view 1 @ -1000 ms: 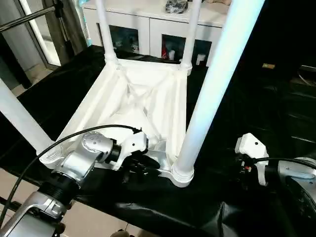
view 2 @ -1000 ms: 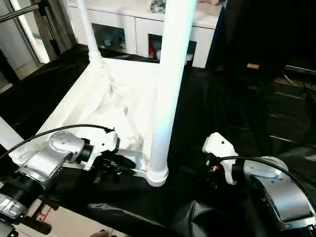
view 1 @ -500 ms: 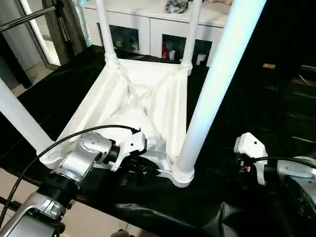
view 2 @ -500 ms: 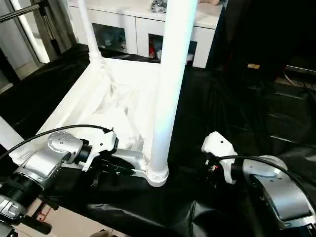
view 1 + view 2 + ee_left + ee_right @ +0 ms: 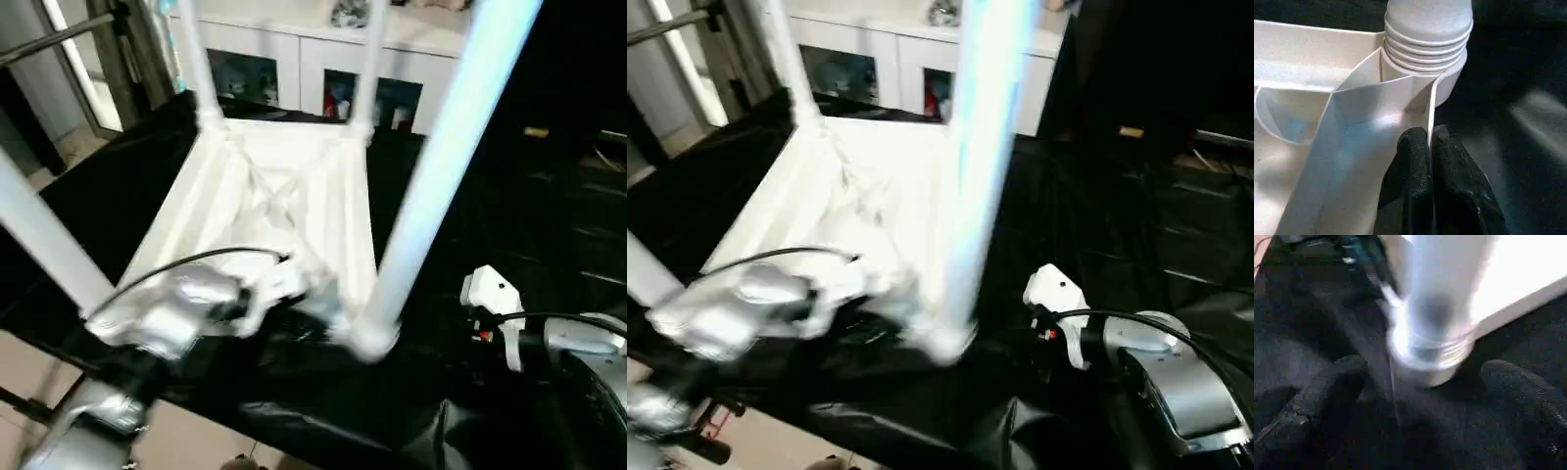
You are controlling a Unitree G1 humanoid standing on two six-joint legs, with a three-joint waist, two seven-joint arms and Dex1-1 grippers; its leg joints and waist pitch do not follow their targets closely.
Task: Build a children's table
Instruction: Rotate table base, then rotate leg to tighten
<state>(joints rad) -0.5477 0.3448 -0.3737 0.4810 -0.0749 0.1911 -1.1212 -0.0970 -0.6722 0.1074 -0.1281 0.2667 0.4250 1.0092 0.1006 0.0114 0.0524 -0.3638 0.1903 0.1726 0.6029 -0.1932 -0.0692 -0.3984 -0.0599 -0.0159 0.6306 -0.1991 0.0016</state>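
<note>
white table top (image 5: 294,196), four upright legs (image 5: 441,166)

- The table top (image 5: 284,211) lies upside down on the cloth-covered surface (image 5: 509,245), with the cabinet (image 5: 294,59) behind it.
- Four legs stand up from its corners: the near right leg (image 5: 431,186), the near left leg (image 5: 44,245), and two far legs (image 5: 196,59) by the cabinet.
- The left gripper (image 5: 1429,147) sits at the near edge, pinching a rib just beside the near right leg's socket (image 5: 1425,54).
- The right gripper (image 5: 1420,396) lies on the cloth to the right of that leg, apart from it.
</note>
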